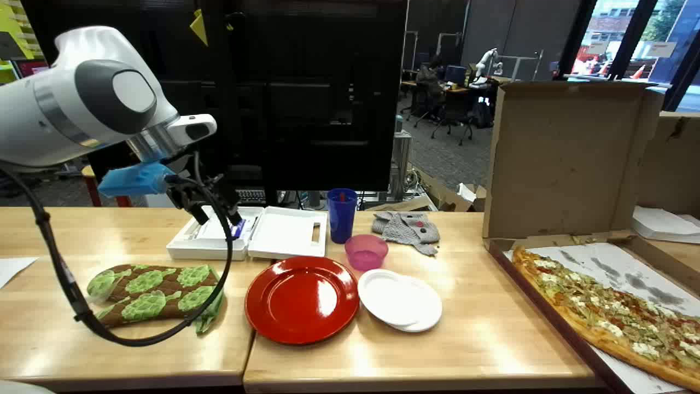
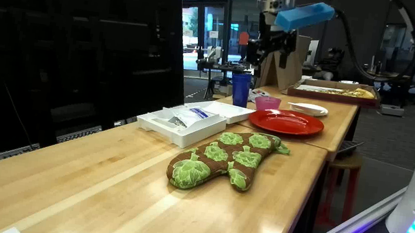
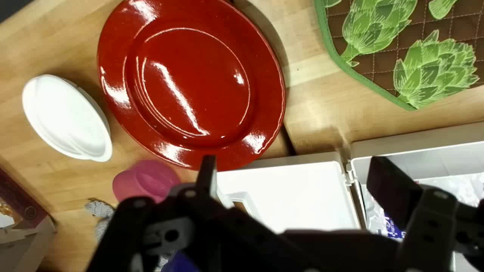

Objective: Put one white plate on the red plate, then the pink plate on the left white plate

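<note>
The large glossy red plate lies on the table; it also shows in the wrist view. To its right in an exterior view are two small white plates. The left white plate overlaps the other white plate and partly covers it. Both white plates also show, overlapped, in the wrist view. The pink plate, a small raised dish, stands behind the red and white plates; it also shows in the wrist view. My gripper is open and empty, high above the white case, apart from every plate.
An open white case holding a packet lies behind the red plate. A blue cup and grey cloth stand near the pink plate. A patterned oven mitt lies beside the red plate. An open pizza box stands at the right.
</note>
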